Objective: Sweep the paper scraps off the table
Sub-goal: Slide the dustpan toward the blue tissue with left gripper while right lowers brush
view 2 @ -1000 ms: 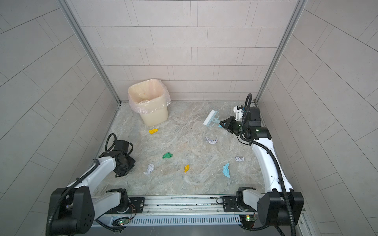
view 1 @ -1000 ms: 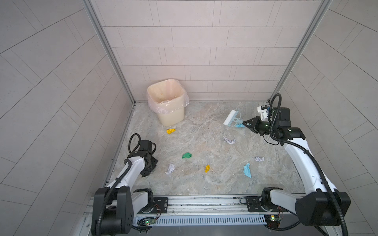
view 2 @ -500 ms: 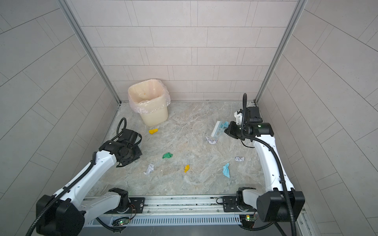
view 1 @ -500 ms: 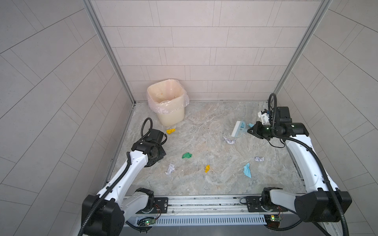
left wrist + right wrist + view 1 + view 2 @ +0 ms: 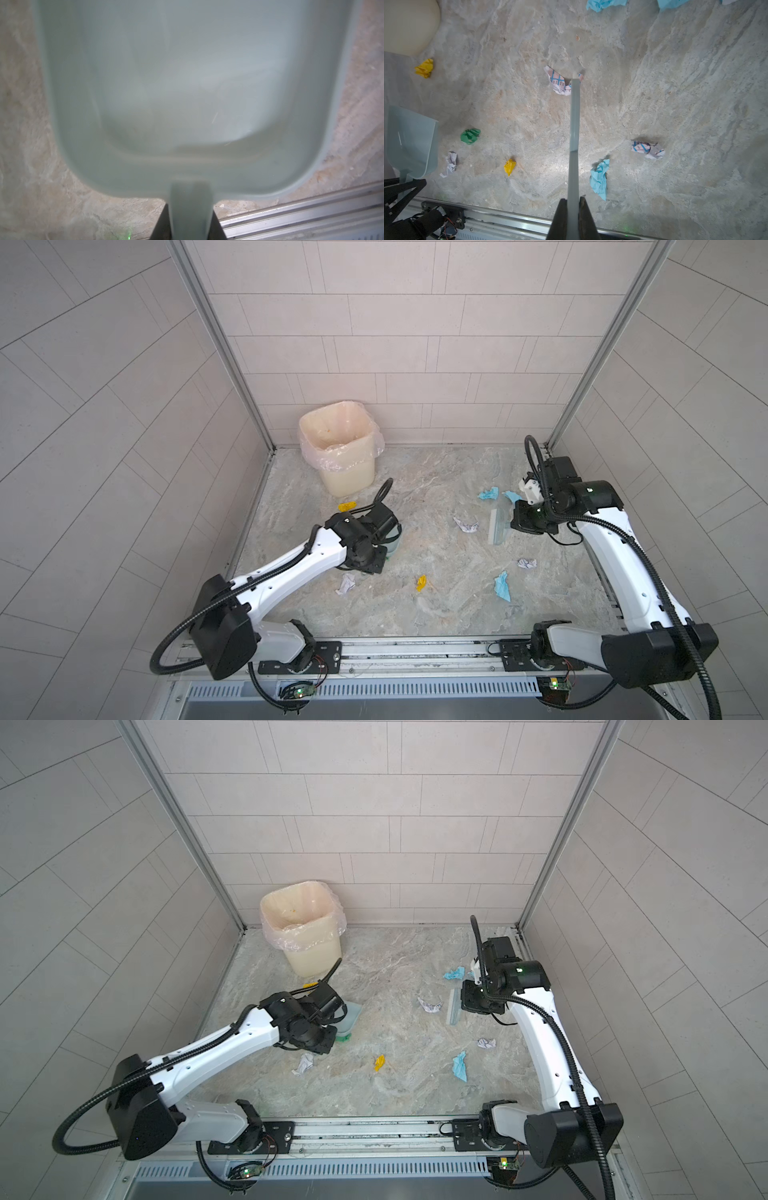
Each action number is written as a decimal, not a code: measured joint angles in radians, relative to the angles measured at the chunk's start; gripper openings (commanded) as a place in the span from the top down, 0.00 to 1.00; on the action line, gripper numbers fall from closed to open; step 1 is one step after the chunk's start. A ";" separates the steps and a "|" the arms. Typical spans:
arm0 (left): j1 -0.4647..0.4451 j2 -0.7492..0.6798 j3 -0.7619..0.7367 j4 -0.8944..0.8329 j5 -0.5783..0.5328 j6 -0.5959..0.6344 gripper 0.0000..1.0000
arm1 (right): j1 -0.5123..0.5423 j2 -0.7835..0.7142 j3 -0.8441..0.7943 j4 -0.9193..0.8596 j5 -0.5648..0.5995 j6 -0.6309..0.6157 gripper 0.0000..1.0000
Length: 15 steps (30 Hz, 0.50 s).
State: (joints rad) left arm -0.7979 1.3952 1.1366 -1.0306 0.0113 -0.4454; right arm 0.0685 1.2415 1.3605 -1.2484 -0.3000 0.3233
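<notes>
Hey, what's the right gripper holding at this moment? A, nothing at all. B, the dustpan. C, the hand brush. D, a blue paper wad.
C: in the right wrist view the right gripper has its jaws shut on the handle of the hand brush, while the dustpan is held by the left gripper.

Top views: high above the front rail (image 5: 415, 649) side, side by side, facing down and toward the back wall (image 5: 395, 344); far off, both top views take in the whole table (image 5: 436, 489).
Left wrist: hard up against the dustpan (image 5: 187, 83), looking along its handle; pan fills the frame, table at the margins.
Right wrist: farther off the table, looking down the brush (image 5: 574, 124) shaft.
Overlap: right wrist and both top views share paper scraps (image 5: 470, 136), dustpan, bin (image 5: 409, 27).
</notes>
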 measured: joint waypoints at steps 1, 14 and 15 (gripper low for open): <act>-0.016 0.028 0.025 -0.001 0.007 0.027 1.00 | 0.010 0.000 -0.002 -0.010 0.014 0.002 1.00; -0.154 0.375 0.327 -0.085 0.088 0.354 1.00 | 0.088 -0.043 -0.095 -0.132 0.172 0.065 1.00; -0.163 0.395 0.343 -0.089 0.093 0.373 1.00 | 0.089 -0.056 -0.112 -0.138 0.175 0.072 1.00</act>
State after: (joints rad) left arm -0.9607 1.7901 1.4792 -1.1194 0.1047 -0.0723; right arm 0.1574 1.1858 1.2488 -1.3865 -0.1249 0.3950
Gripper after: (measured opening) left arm 0.208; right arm 0.116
